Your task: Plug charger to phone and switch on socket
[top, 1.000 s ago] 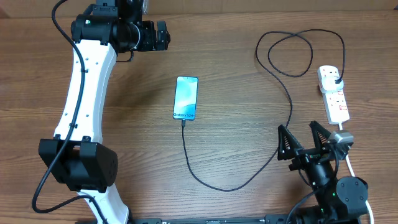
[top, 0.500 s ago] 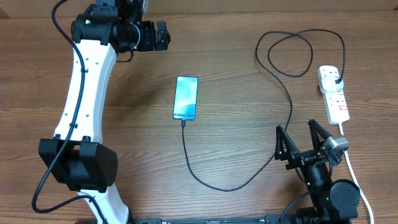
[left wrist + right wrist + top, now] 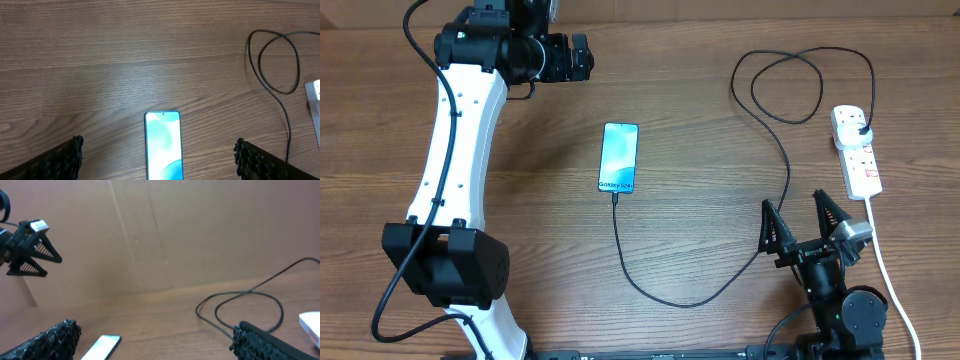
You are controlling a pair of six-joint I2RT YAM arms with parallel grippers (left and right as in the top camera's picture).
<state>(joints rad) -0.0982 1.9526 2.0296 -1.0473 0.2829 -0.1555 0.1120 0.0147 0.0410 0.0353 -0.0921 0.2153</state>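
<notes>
Right gripper (image 3: 793, 206): near the table's (image 3: 700, 60) front edge, jaws spread wide and holding nothing. It hovers well above the table, short of the near end of the socket (image 3: 857, 150) without touching it. In its wrist view both fingers (image 3: 47, 339) sit at the lower corners with part of the phone and of the black cable between them.

Left gripper (image 3: 584, 57): above the back of the table, left of centre, well apart from the phone (image 3: 619, 157). Its wrist view shows the jaws wide apart and empty, with the phone's top edge between them and farther off.

Phone: flat at mid-table, blue-teal screen up. Small white writing near its near short edge begins "Galaxy"; the characters after it are too small to read with certainty.

Charger (image 3: 682, 299): the thin black cable meets the phone's near short edge, curves toward the front, climbs to the right, loops at the far right, and ends at a white charger plug (image 3: 860, 125) seated in the socket's far end.

Socket: a white strip on the right with red markings, its lettering illegible. The switch position cannot be told. A white cord (image 3: 892, 285) leaves its near end and passes the right gripper.
</notes>
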